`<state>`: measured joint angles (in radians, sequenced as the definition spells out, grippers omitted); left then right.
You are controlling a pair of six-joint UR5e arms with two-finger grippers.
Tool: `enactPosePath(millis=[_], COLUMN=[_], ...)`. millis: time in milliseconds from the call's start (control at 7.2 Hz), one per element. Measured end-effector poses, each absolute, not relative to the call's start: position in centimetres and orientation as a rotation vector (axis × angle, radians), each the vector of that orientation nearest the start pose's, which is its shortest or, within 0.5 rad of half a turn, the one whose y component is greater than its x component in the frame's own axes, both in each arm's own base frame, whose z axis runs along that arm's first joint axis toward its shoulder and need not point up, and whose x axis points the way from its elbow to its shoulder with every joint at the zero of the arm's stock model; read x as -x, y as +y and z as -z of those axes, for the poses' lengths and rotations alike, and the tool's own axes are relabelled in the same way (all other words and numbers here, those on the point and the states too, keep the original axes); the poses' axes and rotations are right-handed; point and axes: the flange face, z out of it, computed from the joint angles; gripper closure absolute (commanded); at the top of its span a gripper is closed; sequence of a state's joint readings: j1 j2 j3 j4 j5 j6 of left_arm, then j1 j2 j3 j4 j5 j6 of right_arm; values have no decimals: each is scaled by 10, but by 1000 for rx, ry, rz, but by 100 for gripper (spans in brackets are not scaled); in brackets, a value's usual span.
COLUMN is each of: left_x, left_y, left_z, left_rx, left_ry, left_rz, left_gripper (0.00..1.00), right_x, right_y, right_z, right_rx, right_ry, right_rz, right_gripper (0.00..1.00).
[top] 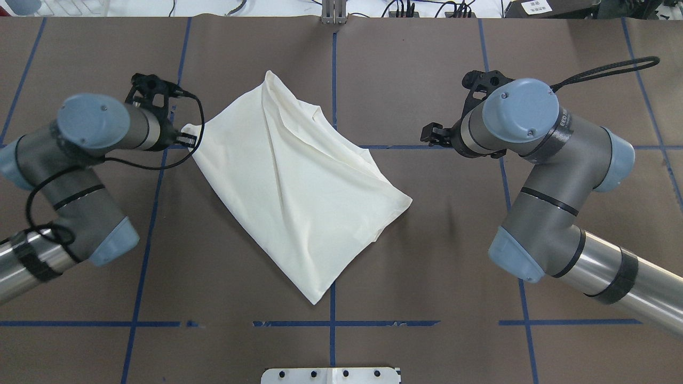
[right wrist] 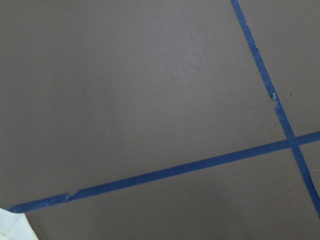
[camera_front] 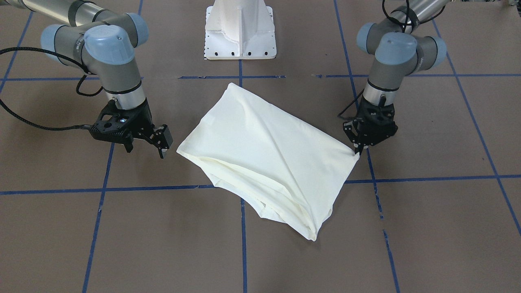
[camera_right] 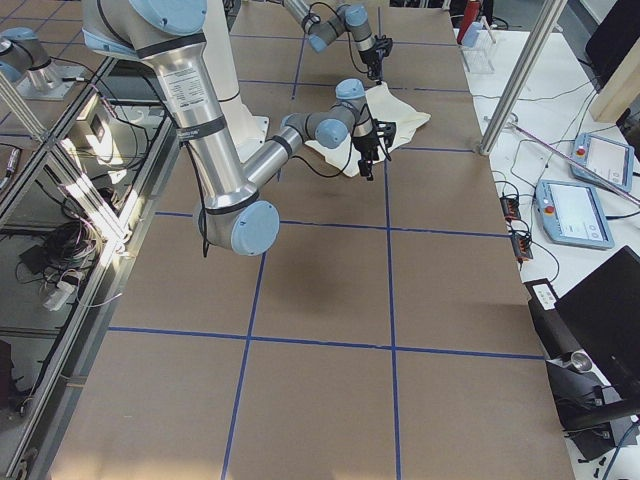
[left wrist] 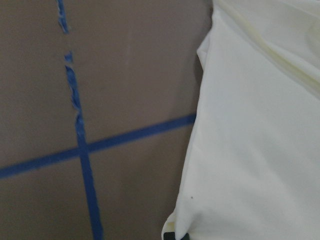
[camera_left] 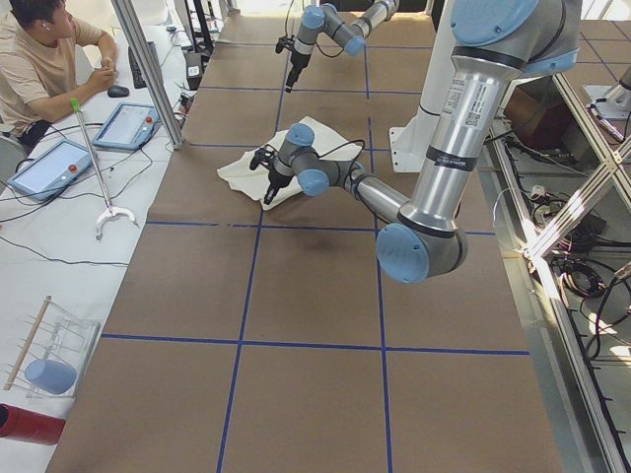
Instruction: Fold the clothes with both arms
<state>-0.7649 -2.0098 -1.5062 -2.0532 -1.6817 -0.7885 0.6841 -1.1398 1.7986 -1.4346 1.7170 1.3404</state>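
Observation:
The cream-white shirt (camera_front: pixel 264 154) lies folded in a slanted rectangle in the middle of the table, plain side up, with no print showing; it also shows in the overhead view (top: pixel 288 181). My left gripper (camera_front: pixel 358 151) is shut on the shirt's corner, low at the table, and also shows in the overhead view (top: pixel 188 140). The left wrist view shows that corner's cloth (left wrist: pixel 250 150) close up. My right gripper (camera_front: pixel 163 143) is open and empty, a short gap away from the shirt's opposite corner; it also shows in the overhead view (top: pixel 431 134).
The brown table (top: pixel 427 256) carries a grid of blue tape lines. The white pedestal base (camera_front: pixel 240 32) stands at the robot's side of the table. An operator (camera_left: pixel 49 59) sits at a bench with tablets beyond the far edge.

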Motion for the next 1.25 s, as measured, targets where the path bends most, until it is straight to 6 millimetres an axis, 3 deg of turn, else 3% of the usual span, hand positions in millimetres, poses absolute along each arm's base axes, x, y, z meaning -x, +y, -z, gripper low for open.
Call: enactPosePath(millis=[278, 417, 556, 694, 833, 972, 1250], left_x=[-450, -461, -452, -436, -421, -408, -384], left_y=[-668, -703, -726, -736, -729, -710, -670], left_z=[-379, -373, -371, -380, -388, -387, -385], left_rx=[-556, -579, -602, -626, -649, -656, -651], left_ry=[665, 667, 659, 648, 670, 735, 839], left_rz=[-19, -4, 3, -8, -29, -68, -123], left_gripper=[100, 100, 1, 0, 0, 0, 0], right_x=[404, 397, 393, 395, 403, 418, 467], right_y=[-483, -478, -473, -469, -464, -459, -468], right_z=[-297, -292, -289, -286, -283, -275, -245], right_rx=[-231, -235, -235, -229, -219, -204, -170], right_ry=[-797, -809, -819, -827, -837, -853, -884], right_rz=[-381, -383, -388, -396, -403, -415, -498], right_gripper=[0, 0, 0, 0, 0, 3, 20])
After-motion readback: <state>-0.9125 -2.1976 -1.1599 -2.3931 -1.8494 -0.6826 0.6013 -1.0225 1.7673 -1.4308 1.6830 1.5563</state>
